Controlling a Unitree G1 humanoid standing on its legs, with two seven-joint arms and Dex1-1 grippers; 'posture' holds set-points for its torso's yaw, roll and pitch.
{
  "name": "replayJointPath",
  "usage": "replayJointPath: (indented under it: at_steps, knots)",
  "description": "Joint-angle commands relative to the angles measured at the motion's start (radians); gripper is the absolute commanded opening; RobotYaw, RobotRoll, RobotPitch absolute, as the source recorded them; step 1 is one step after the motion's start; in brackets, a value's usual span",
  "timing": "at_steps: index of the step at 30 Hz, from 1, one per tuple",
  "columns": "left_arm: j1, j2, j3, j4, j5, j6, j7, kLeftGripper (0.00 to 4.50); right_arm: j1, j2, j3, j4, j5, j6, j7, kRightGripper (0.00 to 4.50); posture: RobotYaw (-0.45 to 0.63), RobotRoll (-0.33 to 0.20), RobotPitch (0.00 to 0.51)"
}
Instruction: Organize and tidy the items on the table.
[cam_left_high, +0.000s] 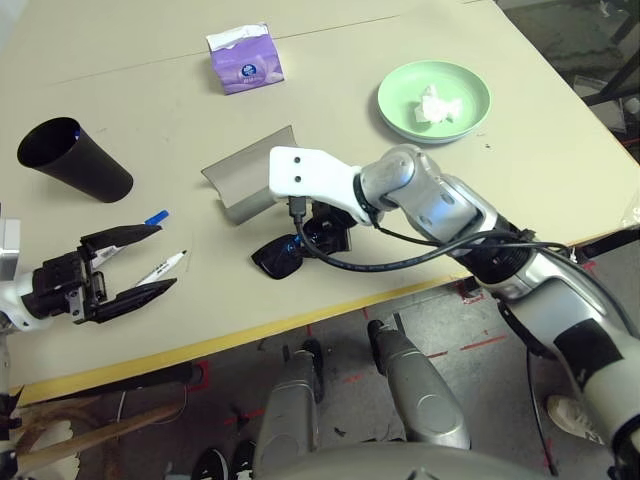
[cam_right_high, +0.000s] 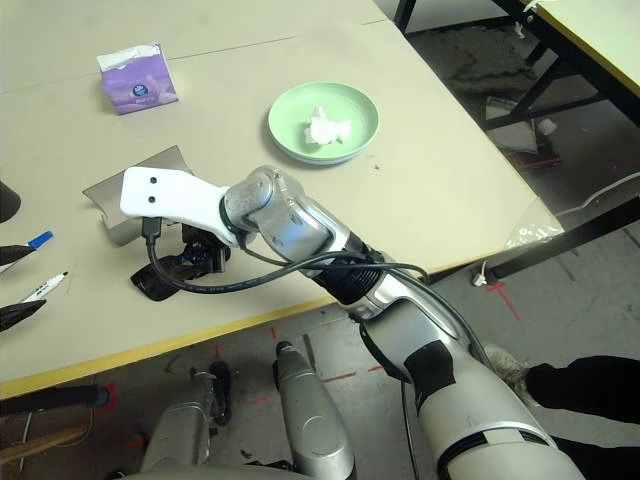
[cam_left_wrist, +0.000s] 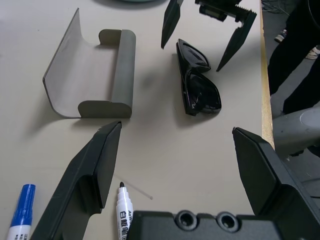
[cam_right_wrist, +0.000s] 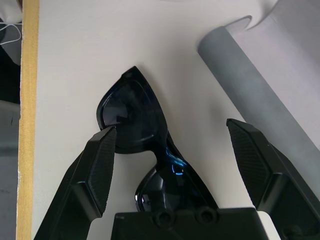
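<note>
Black sunglasses (cam_right_wrist: 131, 117) lie folded near the table's (cam_left_high: 140, 90) yellow front edge. My right gripper (cam_right_wrist: 172, 132) stands open over them, one finger on each side of one end. Just behind them the grey glasses case (cam_left_high: 240, 180) lies open. My left gripper (cam_left_high: 165, 256) is open at the left, low over the table, with the black-capped marker (cam_left_high: 165, 266) between its fingers and untouched. The blue-capped marker (cam_left_high: 155, 218) lies just beyond its far finger. A crumpled white tissue (cam_left_high: 437, 105) sits in the green plate (cam_left_high: 470, 95) at the back right.
A black cup (cam_left_high: 75, 158) stands upright at the left, behind my left gripper. A purple tissue pack (cam_left_high: 245, 60) stands at the back middle. Bare tabletop stretches between the case and the green plate.
</note>
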Motion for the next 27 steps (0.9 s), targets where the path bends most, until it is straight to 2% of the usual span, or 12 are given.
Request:
replayJointPath:
  at_steps: [1,16,27]
  knots:
    - [0.022,-0.008,0.026,-0.019,-0.007,-0.002,0.006,4.50,0.021,0.006,0.015,-0.006,-0.013,-0.036,0.025,4.47,-0.16,0.000,0.307]
    - [0.037,-0.025,0.028,-0.062,-0.020,0.010,0.040,4.50,0.005,-0.043,0.051,0.019,-0.120,-0.196,0.141,4.47,-0.16,0.000,0.303]
    - [0.056,-0.033,0.034,-0.077,-0.024,0.010,0.059,4.50,-0.009,0.001,0.063,0.065,-0.193,-0.239,0.175,4.47,-0.15,0.000,0.305]
